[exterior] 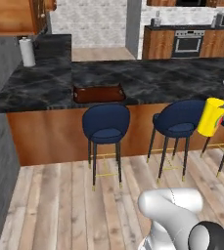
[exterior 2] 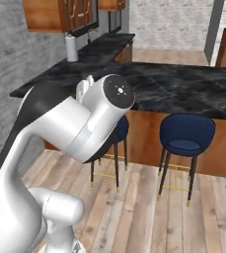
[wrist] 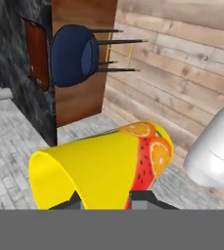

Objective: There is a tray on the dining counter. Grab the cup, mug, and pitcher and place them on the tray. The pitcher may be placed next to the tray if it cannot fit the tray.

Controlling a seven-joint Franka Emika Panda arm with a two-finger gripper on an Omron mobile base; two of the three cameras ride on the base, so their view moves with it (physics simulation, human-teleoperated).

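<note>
Stood along the wood front: navy stools [exterior: 106,124], [exterior: 180,119] on thin dark legs with brass tips. Upright at the far left corner of the tabletop: a white paper-towel roll [exterior: 27,52]. Beyond, against the back wall: a steel oven [exterior: 188,43] set among brown cabinets [exterior: 158,44]. Underfoot: pale plank floor [exterior: 59,205].
</note>
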